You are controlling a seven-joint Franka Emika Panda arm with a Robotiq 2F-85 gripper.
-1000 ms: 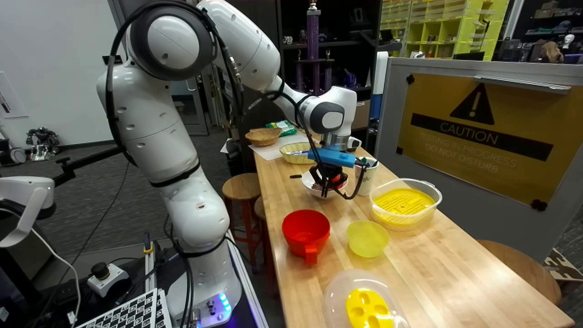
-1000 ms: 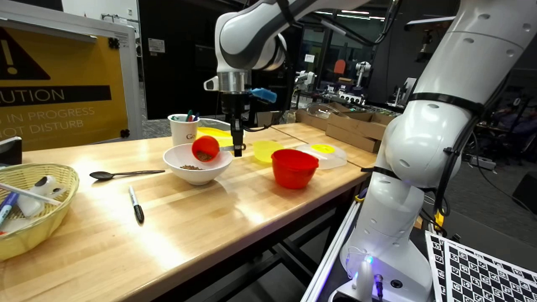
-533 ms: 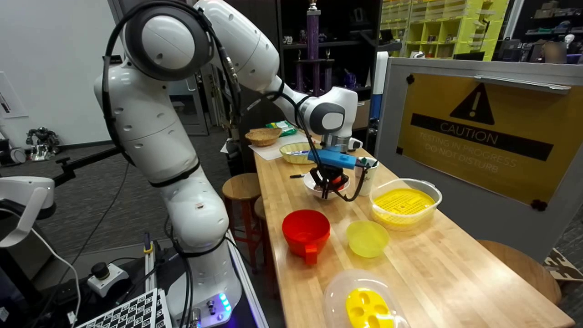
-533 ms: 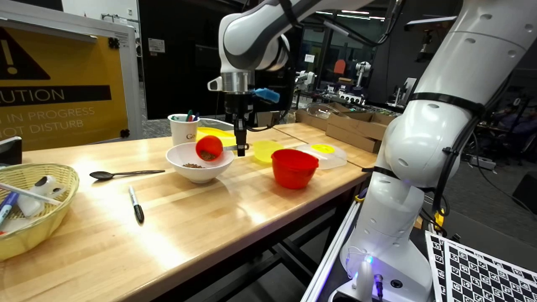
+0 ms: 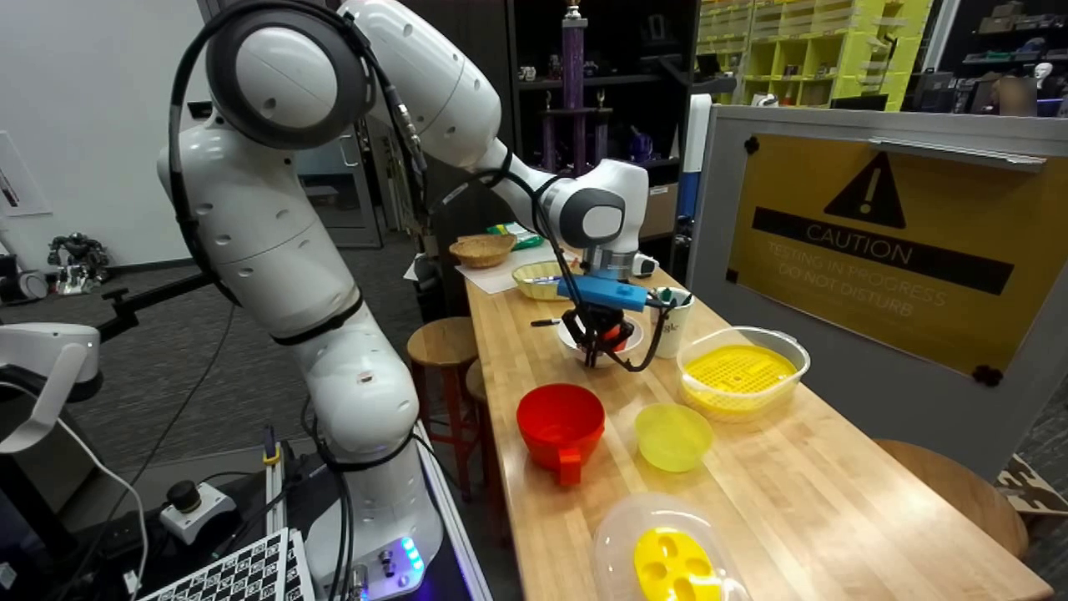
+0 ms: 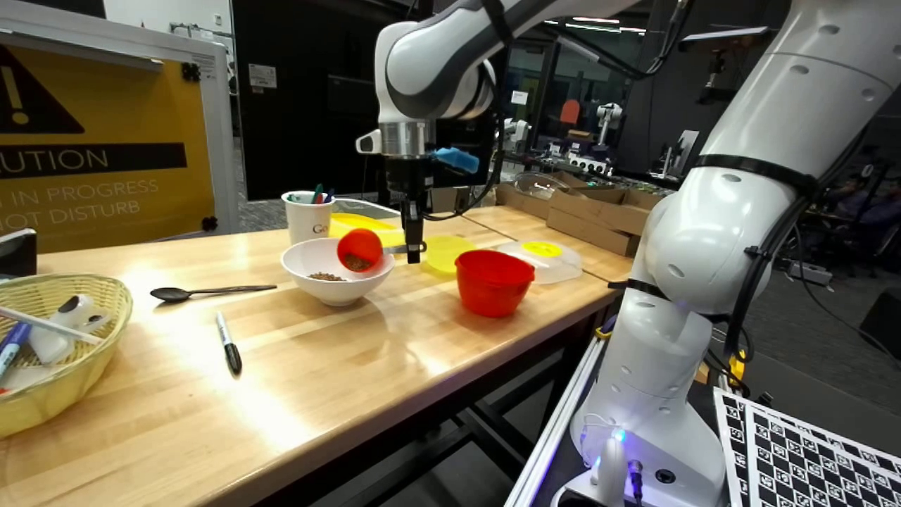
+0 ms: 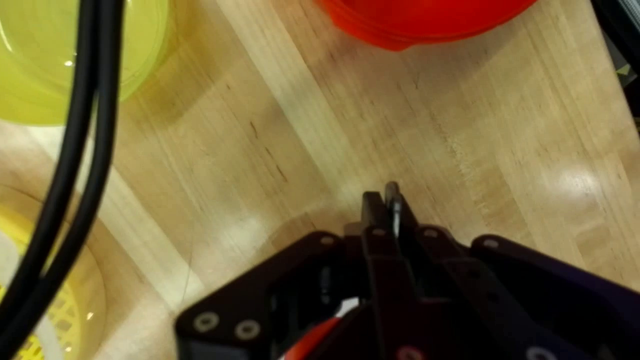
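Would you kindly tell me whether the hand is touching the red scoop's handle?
Touching: in an exterior view, the hand grips the scoop's handle, whose far end pokes out past it.

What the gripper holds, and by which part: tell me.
The gripper holds the red scoop by its grey handle, near the end.

In an exterior view, the red measuring cup over the white bowl was mostly hidden by the gripper. Within the white bowl, the brown granules were too small to be identified. Well left of it, the wicker basket was cut off by the exterior view's edge. The red mixing bowl, near the white bowl, was cropped in the wrist view.
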